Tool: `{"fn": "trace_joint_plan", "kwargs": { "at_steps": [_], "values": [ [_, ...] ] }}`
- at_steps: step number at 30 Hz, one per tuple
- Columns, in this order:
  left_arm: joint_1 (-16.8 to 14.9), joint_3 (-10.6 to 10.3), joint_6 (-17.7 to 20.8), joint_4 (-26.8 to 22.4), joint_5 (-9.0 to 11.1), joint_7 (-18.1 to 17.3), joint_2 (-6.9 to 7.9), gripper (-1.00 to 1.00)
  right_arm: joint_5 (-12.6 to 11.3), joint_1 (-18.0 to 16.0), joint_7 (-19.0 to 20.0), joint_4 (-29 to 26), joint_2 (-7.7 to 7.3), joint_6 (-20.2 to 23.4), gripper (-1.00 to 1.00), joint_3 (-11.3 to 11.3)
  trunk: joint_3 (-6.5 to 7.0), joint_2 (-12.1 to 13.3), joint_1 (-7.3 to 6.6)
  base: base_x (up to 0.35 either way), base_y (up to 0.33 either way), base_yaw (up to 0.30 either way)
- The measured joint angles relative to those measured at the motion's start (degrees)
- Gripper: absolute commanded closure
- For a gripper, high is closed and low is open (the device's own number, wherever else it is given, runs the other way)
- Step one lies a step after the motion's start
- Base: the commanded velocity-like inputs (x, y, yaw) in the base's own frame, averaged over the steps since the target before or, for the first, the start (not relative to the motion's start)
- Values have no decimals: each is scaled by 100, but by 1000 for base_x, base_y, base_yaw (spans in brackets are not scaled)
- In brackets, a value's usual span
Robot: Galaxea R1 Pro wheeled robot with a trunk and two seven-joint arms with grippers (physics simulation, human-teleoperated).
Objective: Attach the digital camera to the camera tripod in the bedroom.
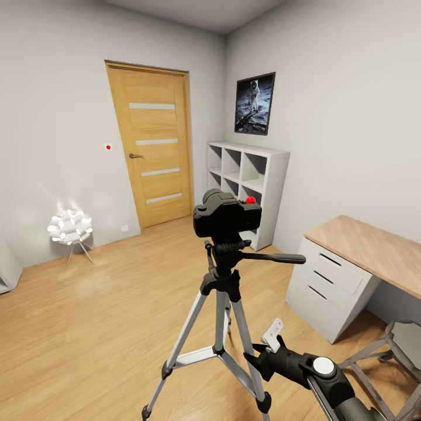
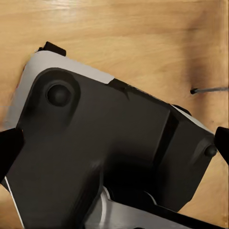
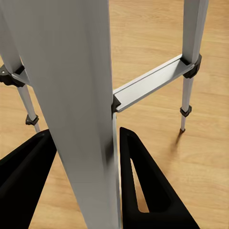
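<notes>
Straddling a silver leg of the camera tripod [image 3: 86,95], our right gripper [image 3: 86,181] holds its fingers apart; above and beyond it, the digital camera [image 1: 227,215] sits atop the tripod head. Our left gripper's state we cannot tell.

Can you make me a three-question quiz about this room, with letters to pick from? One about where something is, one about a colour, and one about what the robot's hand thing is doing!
1. Where is the digital camera?
A. On the desk
B. On top of the camera tripod
C. On the floor

2. What colour is the round button on the camera?
A. Red
B. Blue
C. Green

3. What is the right end effector doing?
A. Holding the camera
B. Resting on the shelf
C. Its fingers sit either side of a tripod leg

Answers: 1 B, the camera sits on the tripod's head in the head view. 2 A, the button shows bright red. 3 C, the right wrist view shows a silver leg between the two black fingers.
</notes>
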Motion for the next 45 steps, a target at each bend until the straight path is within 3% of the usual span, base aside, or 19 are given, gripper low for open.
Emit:
{"fn": "trace_joint_plan", "kwargs": {
  "at_steps": [2,8,9,11,45],
  "values": [
    [14,11,-5,1,7,0,-132,-100,-4,1,0,-2,-2,1,100,0,0,0,0,0,0,0],
    [26,13,-9,2,5,1,-289,-100,-2,5,-4,-5,-1,1,100,-4,0,0,0,0,0,0],
    [26,13,-9,2,5,1,-295,-100,-3,5,-3,-6,-3,0,-100,-5,0,0,0,0,0,0],
    [27,14,-9,1,4,0,-304,-100,145,7,-19,42,-6,-57,-100,-6,-1,0,1,0,0,0],
    [28,14,-10,4,4,0,-319,-100,134,9,-15,40,5,-40,-100,19,-1,0,1,0,0,0]
  ]
}}
